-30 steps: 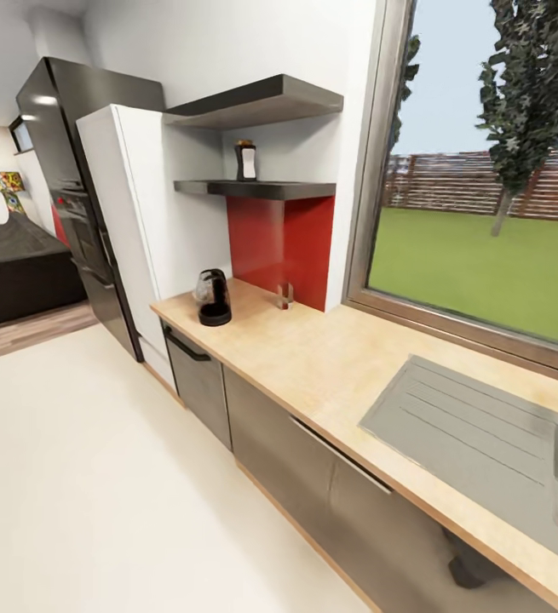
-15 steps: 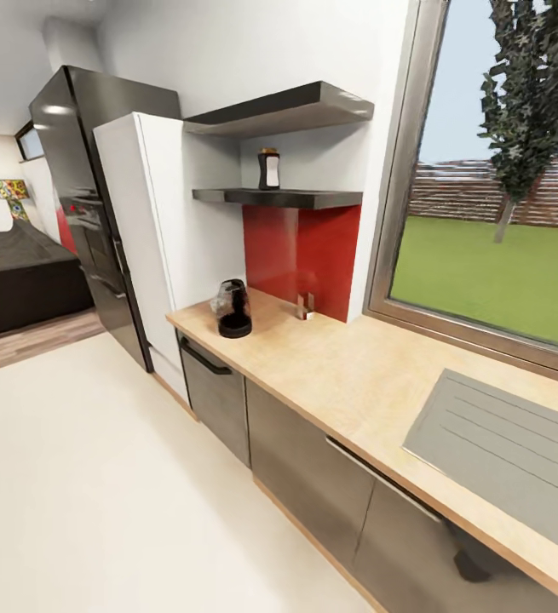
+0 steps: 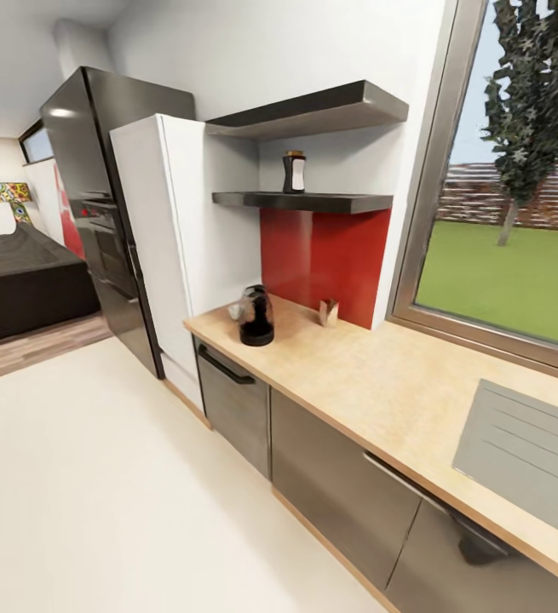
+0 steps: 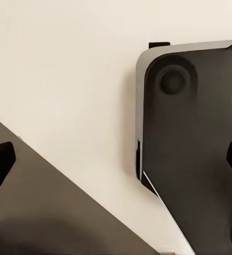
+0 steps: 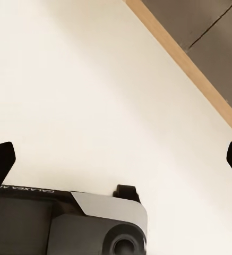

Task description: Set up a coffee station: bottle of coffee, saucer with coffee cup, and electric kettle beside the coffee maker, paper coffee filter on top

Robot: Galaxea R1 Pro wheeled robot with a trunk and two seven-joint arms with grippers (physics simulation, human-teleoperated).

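At frame centre, the small dark yellow-lidded bottle of coffee point(image 3: 294, 173) stands on the lower thin dark grey kitchen shelf point(image 3: 304, 202). Below it, the smoky glass electric kettle point(image 3: 255, 316) sits on the long beige wood-look kitchen countertop point(image 3: 381, 387). Both the left gripper point(image 4: 116, 159) and the right gripper point(image 5: 116, 159) hang spread wide over the pale floor point(image 5: 94, 106).

I see the countertop point(image 3: 372, 383) running along the window wall. The kettle point(image 3: 255, 316) stands near its far end, the bottle of coffee point(image 3: 294, 172) on the lower shelf point(image 3: 313, 202) above, a small brown item point(image 3: 328, 312) by the red backsplash point(image 3: 321, 260).
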